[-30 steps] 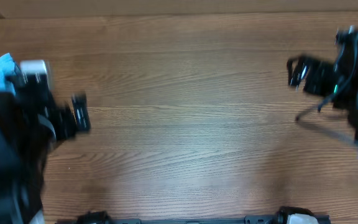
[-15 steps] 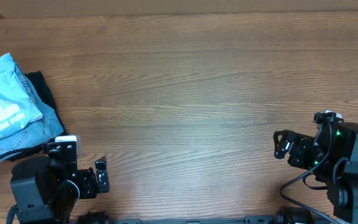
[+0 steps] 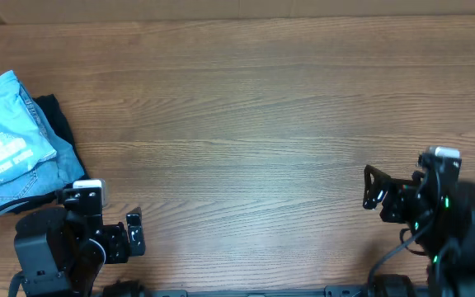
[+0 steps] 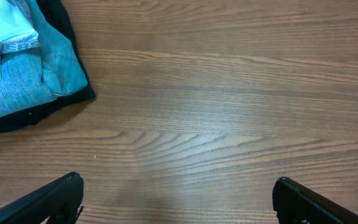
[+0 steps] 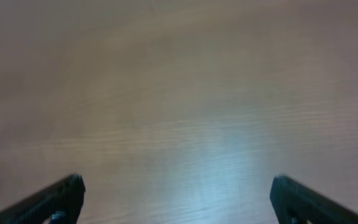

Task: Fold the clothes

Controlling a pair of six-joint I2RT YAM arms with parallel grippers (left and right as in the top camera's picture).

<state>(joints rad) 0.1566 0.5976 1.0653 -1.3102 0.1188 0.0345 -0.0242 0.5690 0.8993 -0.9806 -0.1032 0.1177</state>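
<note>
The folded sky-blue T-shirt (image 3: 2, 124) with white lettering lies on top of a stack at the table's far left edge. A corner of it shows at the top left of the left wrist view (image 4: 5, 28). My left gripper (image 3: 133, 233) is open and empty at the front left, below the stack. My right gripper (image 3: 371, 188) is open and empty at the front right, over bare wood. Both wrist views show the fingers wide apart, the left (image 4: 178, 199) and the right (image 5: 178, 199).
Folded blue denim jeans (image 3: 31, 175) lie under the T-shirt, and a black garment (image 3: 56, 115) lies under those. Both show in the left wrist view, the jeans (image 4: 23, 87) and the black garment (image 4: 73, 37). The wooden table (image 3: 246, 124) fills the view.
Both arms have drawn back from the far sides to the front of the table. The stack, earlier covered by the left arm, now shows. In the last half second only the right arm shifted slightly.
</note>
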